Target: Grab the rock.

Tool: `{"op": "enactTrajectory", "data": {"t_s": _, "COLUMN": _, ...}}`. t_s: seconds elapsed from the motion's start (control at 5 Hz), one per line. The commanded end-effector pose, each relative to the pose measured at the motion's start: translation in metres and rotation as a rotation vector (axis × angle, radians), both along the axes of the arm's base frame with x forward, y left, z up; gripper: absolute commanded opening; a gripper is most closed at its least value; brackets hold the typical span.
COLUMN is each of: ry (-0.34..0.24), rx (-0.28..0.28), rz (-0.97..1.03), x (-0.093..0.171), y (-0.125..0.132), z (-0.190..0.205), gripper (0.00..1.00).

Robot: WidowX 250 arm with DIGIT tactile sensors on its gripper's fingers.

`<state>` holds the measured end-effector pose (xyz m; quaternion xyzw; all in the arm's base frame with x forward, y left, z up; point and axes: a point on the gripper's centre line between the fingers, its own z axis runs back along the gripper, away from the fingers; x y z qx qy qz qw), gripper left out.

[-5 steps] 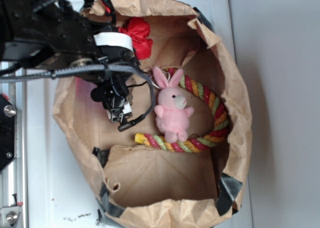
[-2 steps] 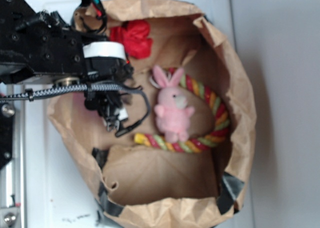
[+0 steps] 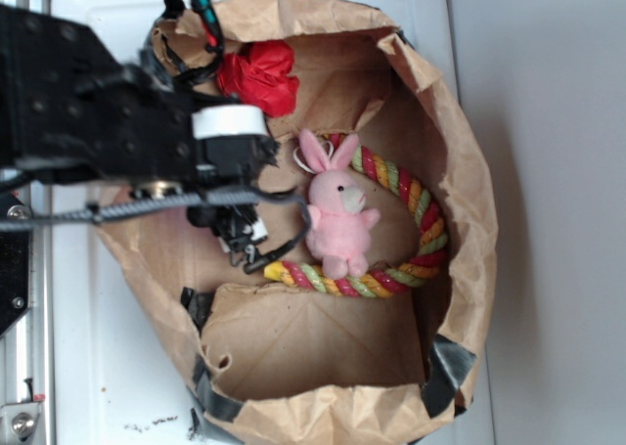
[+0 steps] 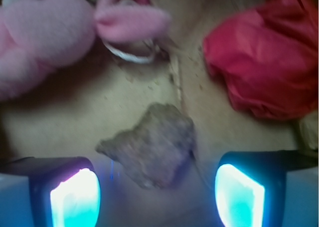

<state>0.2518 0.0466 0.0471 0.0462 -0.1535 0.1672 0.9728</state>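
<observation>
In the wrist view the rock [image 4: 152, 144], a rough brown-grey stone, lies on the brown paper floor of the bag. My gripper [image 4: 157, 187] is open. Its two glowing pads [image 4: 75, 197] stand wide apart on either side of the rock's near end, and neither touches it. In the exterior view the gripper [image 3: 243, 242] hangs inside the bag, left of the pink bunny. There my arm hides the rock.
A pink bunny [image 3: 337, 210] lies on a coloured rope ring [image 3: 421, 225], just right of the gripper. A red paper wad [image 3: 262, 73] sits at the bag's far end. The brown paper bag's walls [image 3: 460, 171] rise all round, on a white surface [image 3: 108, 367].
The arm has shifted down the frame, and the gripper has moved slightly toward the bunny. The jaws stay open.
</observation>
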Motion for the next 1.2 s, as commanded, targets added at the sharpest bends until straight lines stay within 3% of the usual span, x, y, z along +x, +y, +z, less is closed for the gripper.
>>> {"op": "enactTrajectory", "data": {"t_s": 0.0, "ry": -0.043, "rx": 0.024, "rz": 0.014, "x": 0.015, "y": -0.007, "z": 0.008, "gripper": 1.00}}
{"op": "enactTrajectory", "data": {"t_s": 0.8, "ry": -0.057, "rx": 0.077, "rz": 0.053, "x": 0.033, "y": -0.014, "z": -0.011, "gripper": 1.00}}
{"op": "enactTrajectory", "data": {"t_s": 1.0, "ry": -0.064, "rx": 0.080, "rz": 0.056, "x": 0.033, "y": -0.014, "z": -0.014, "gripper": 0.56}}
